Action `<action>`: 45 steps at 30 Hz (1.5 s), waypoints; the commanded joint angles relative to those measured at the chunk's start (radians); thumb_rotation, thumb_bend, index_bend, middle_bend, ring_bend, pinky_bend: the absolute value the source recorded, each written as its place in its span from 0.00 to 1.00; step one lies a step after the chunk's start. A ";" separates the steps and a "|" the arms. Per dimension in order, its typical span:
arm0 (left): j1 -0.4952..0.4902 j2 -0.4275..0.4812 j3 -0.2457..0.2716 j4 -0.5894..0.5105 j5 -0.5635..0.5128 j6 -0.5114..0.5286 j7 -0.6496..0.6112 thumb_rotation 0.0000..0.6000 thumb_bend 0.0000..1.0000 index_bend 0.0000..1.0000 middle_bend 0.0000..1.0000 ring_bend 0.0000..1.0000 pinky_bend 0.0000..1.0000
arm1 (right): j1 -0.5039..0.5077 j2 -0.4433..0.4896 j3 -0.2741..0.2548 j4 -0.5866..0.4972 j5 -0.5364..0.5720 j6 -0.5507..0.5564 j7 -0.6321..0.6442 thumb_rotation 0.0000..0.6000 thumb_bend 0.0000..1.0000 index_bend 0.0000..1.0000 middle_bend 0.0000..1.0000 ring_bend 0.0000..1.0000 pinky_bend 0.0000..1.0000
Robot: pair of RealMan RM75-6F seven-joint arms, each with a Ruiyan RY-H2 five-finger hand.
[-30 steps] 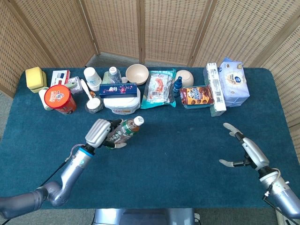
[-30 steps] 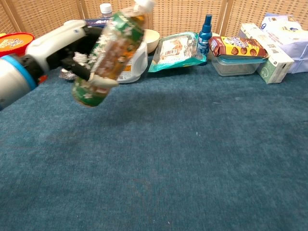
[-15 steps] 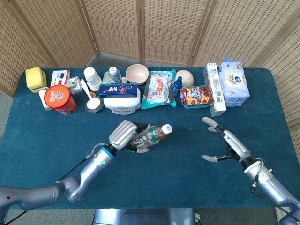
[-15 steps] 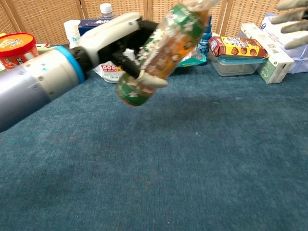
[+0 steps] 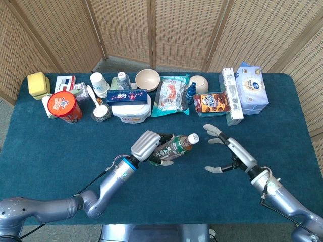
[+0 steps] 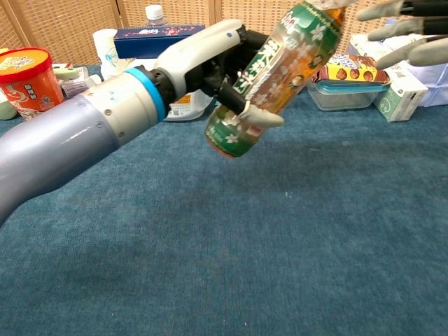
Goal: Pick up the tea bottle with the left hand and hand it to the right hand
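Tea bottle (image 5: 175, 146), gripped by left hand (image 5: 149, 146), has moved nearer the empty, spread right hand (image 5: 228, 151).

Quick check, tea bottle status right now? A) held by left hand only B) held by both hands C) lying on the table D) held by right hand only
A: the left hand grips the tea bottle off the table, while the right hand is spread open beside the cap, apart from it.

Silver-grey arms with a blue wrist band, white-backed left hand (image 6: 210, 59), pale grey fingers (image 6: 402, 31), thin black cables.
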 commanded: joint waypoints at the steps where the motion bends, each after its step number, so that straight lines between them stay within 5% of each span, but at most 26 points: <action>1: -0.009 -0.009 -0.006 0.006 -0.009 -0.005 0.002 1.00 0.03 0.58 0.60 0.60 0.70 | 0.009 -0.009 0.007 -0.005 0.009 -0.005 0.005 1.00 0.00 0.00 0.09 0.14 0.30; 15: -0.057 -0.050 -0.032 0.008 -0.043 -0.022 0.019 1.00 0.03 0.58 0.60 0.60 0.70 | 0.039 -0.029 0.033 -0.070 0.076 -0.022 -0.068 1.00 0.00 0.00 0.23 0.28 0.50; 30: -0.067 -0.107 -0.047 0.033 -0.031 0.041 -0.024 1.00 0.03 0.58 0.60 0.60 0.70 | 0.058 -0.071 0.058 -0.133 0.139 -0.043 -0.101 1.00 0.02 0.00 0.31 0.34 0.52; 38: -0.067 -0.108 -0.057 0.017 -0.051 0.038 -0.046 1.00 0.03 0.58 0.60 0.60 0.70 | 0.036 -0.104 0.072 -0.151 0.198 0.003 -0.173 1.00 0.09 0.14 0.37 0.37 0.56; 45: -0.069 -0.116 -0.059 0.005 -0.073 0.028 -0.050 1.00 0.03 0.58 0.60 0.60 0.70 | 0.033 -0.145 0.080 -0.160 0.249 0.006 -0.221 1.00 0.15 0.15 0.38 0.38 0.57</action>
